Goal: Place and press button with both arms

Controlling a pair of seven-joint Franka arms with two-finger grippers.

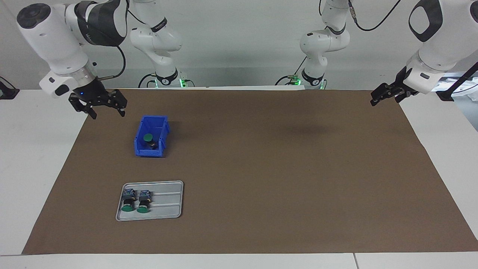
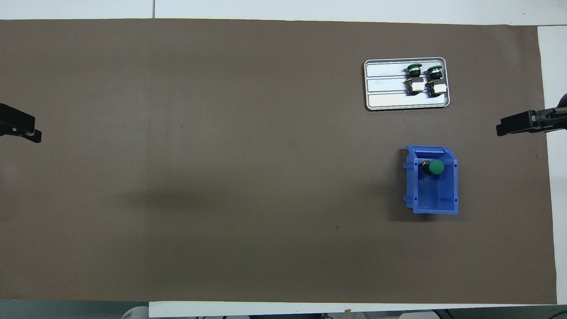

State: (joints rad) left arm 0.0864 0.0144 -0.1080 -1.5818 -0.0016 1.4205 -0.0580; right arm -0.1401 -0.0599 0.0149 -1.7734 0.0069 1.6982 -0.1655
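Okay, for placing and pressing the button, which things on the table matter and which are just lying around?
Part of the job:
- button in the blue bin
- right tool, open, over the mat's edge beside the bin
- left tool, open, waiting at its own end

Lying about:
- two more buttons on the grey tray
- brown mat

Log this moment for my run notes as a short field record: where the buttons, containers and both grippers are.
button in bin: one button with green cap up, in the blue bin
buttons on tray: two buttons lying side by side on the grey tray
tray position: farther from the robots than the bin
right gripper: open, empty, raised beside the bin
left gripper: open, empty, waiting over the mat's edge
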